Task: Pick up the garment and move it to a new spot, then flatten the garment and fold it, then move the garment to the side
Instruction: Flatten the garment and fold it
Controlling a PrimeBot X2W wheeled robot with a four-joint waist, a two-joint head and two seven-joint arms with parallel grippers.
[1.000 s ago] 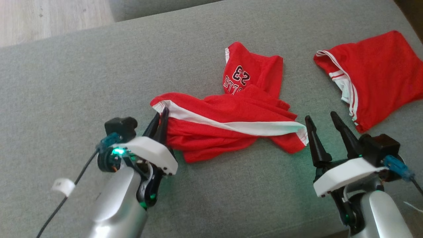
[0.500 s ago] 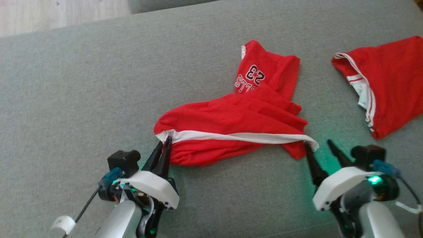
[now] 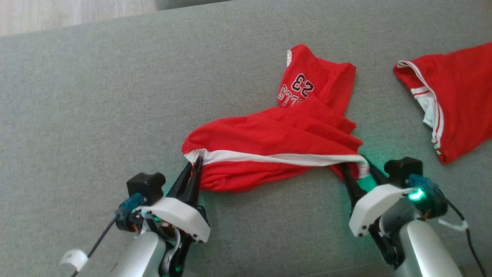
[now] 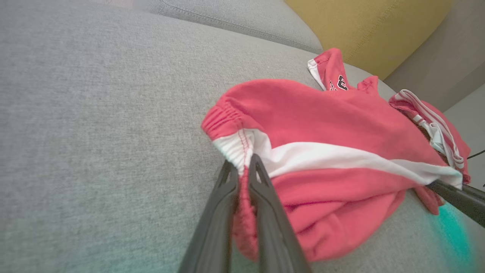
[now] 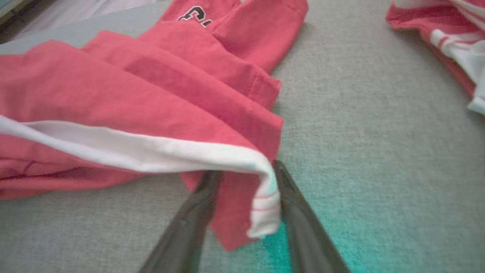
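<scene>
Grey sofa cushion (image 3: 77, 96) carries the crumpled red garment (image 3: 269, 138) mid-seat, my left claw (image 3: 195, 163) pinching one white-banded corner, my right claw (image 3: 353, 161) open astride the other, so I judge flattening barely begun, with folding and moving aside left.

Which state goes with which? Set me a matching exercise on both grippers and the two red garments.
Things:
1. left gripper
2. right gripper
3. red shorts numbered 23
4. second red garment

States:
A. lies apart at the right of the grey cushion
B. jaws apart, astride a white-striped corner
C. shut on the elastic waistband corner
D. bunched between the two grippers

Pairs: 1-C, 2-B, 3-D, 4-A
</scene>
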